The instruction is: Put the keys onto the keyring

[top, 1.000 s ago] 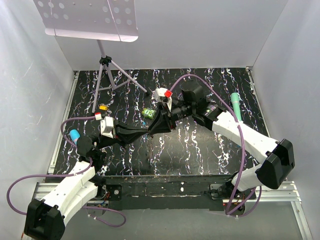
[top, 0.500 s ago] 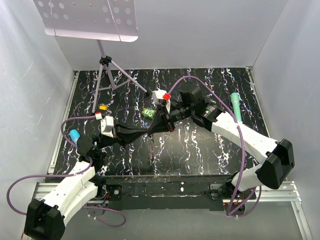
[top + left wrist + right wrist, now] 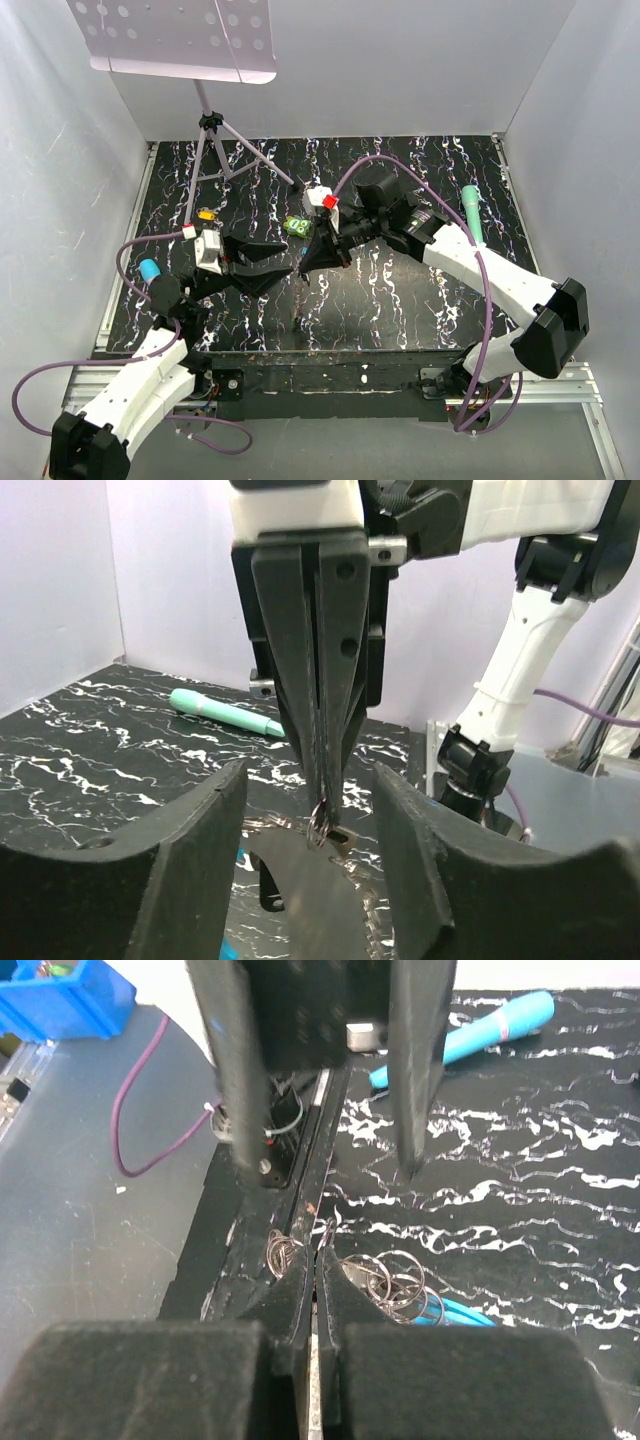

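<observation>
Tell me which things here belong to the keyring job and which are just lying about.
For the job: keyring, pinched in the shut right gripper; open left gripper; keys, too small to pick out.
Lying about: green lumpy object; orange-yellow piece; mint marker; blue marker; tripod stand.

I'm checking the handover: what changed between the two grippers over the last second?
The left gripper opened, letting go of the thin grey metal keyring, and drew slightly back. The right gripper shut on it. The teal marker and bright green lumpy object stayed put.
</observation>
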Controlling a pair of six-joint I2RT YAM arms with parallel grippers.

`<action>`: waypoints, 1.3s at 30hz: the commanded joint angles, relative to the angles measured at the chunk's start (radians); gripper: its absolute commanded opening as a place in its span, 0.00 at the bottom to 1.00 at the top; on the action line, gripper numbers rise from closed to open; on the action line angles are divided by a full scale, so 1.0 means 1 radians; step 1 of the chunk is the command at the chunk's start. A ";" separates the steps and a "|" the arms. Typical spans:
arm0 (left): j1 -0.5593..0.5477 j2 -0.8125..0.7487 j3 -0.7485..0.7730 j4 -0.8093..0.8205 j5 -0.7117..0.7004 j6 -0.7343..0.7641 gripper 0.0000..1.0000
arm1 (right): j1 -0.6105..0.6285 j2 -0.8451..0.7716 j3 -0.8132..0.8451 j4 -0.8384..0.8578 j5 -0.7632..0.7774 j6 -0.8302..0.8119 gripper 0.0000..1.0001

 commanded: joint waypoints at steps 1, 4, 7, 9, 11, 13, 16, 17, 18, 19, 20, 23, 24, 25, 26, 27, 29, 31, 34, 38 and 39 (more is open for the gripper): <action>0.009 -0.077 0.054 -0.158 -0.044 0.018 0.62 | 0.005 -0.048 0.071 -0.159 0.015 -0.150 0.01; 0.009 -0.098 0.105 -0.316 -0.009 0.056 0.78 | 0.004 -0.054 0.130 -0.359 0.039 -0.303 0.01; 0.009 -0.083 0.184 -0.490 0.039 0.105 0.85 | 0.004 -0.032 0.228 -0.565 0.082 -0.464 0.01; 0.009 -0.066 0.230 -0.592 0.079 0.142 0.88 | 0.005 0.008 0.329 -0.740 0.117 -0.578 0.01; 0.009 -0.048 0.255 -0.646 0.114 0.158 0.90 | 0.004 0.077 0.457 -0.921 0.153 -0.633 0.01; 0.009 -0.029 0.284 -0.715 0.123 0.191 0.91 | 0.004 0.128 0.557 -1.061 0.183 -0.704 0.01; 0.007 0.000 0.318 -0.746 0.140 0.205 0.91 | 0.005 0.166 0.626 -1.154 0.242 -0.734 0.01; 0.005 0.006 0.320 -0.734 0.140 0.208 0.90 | 0.005 0.174 0.640 -1.176 0.257 -0.745 0.01; 0.004 0.011 0.318 -0.715 0.134 0.210 0.90 | 0.005 0.179 0.646 -1.193 0.271 -0.754 0.01; -0.001 0.014 0.312 -0.692 0.131 0.216 0.89 | 0.005 0.177 0.643 -1.204 0.283 -0.758 0.01; -0.004 0.017 0.304 -0.666 0.128 0.224 0.88 | 0.005 0.180 0.640 -1.216 0.294 -0.765 0.01; -0.024 0.029 0.271 -0.582 0.116 0.260 0.85 | 0.007 0.182 0.614 -1.244 0.337 -0.785 0.01; -0.042 0.040 0.264 -0.563 0.105 0.282 0.85 | 0.007 0.191 0.612 -1.253 0.347 -0.787 0.01; -0.057 0.051 0.263 -0.554 0.099 0.300 0.85 | 0.007 0.193 0.611 -1.263 0.354 -0.788 0.01; -0.083 0.067 0.261 -0.542 0.085 0.317 0.84 | 0.007 0.197 0.611 -1.268 0.355 -0.793 0.01; -0.108 0.084 0.261 -0.539 0.067 0.337 0.84 | 0.007 0.199 0.614 -1.268 0.355 -0.794 0.01; -0.161 0.104 0.257 -0.526 0.033 0.385 0.83 | 0.007 0.206 0.623 -1.273 0.361 -0.799 0.01; -0.206 0.123 0.244 -0.493 -0.004 0.426 0.80 | 0.007 0.216 0.638 -1.279 0.364 -0.808 0.01; -0.218 0.150 0.231 -0.450 -0.025 0.478 0.71 | 0.010 0.219 0.651 -1.287 0.354 -0.811 0.01; -0.223 0.202 0.258 -0.442 -0.030 0.503 0.60 | 0.011 0.219 0.644 -1.291 0.349 -0.814 0.01; -0.225 0.215 0.264 -0.440 -0.027 0.504 0.59 | 0.011 0.219 0.641 -1.291 0.348 -0.814 0.01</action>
